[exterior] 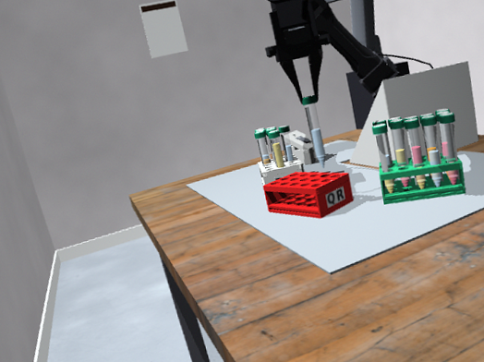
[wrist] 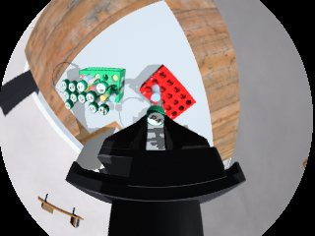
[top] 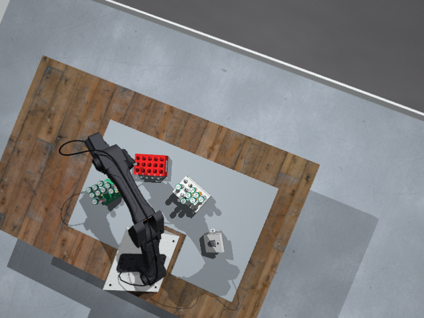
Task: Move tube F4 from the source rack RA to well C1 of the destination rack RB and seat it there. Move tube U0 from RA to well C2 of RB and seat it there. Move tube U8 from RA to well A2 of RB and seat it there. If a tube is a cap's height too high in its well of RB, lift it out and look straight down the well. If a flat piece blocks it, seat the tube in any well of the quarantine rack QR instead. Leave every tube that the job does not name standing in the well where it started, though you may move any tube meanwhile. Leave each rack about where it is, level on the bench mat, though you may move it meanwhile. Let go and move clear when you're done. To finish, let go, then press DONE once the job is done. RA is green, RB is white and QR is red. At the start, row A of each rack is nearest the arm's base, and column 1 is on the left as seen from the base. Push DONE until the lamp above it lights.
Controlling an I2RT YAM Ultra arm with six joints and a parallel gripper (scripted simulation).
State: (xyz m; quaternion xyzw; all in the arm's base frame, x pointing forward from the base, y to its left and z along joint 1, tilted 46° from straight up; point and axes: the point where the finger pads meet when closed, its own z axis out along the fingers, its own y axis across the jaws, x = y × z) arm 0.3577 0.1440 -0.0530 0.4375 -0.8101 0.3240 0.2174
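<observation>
My gripper (exterior: 308, 95) is shut on the green cap of a tube with blue fill (exterior: 314, 132) and holds it upright in the air, its tip just above the red rack QR (exterior: 307, 193). In the wrist view the tube's cap (wrist: 156, 117) sits between the fingers, over the near edge of QR (wrist: 169, 93). In the top view the arm hides the gripper, beside QR (top: 150, 165). The green rack RA (exterior: 420, 173) holds several tubes to the right; it also shows in the top view (top: 104, 192). The white rack RB (top: 188, 191) holds several tubes; in the side view it stands behind QR (exterior: 278, 167).
A grey DONE button box (top: 214, 242) stands on the mat right of the arm's base. A slanted grey panel (exterior: 420, 113) stands behind RA. The mat lies on a wooden table with its edge near the side camera.
</observation>
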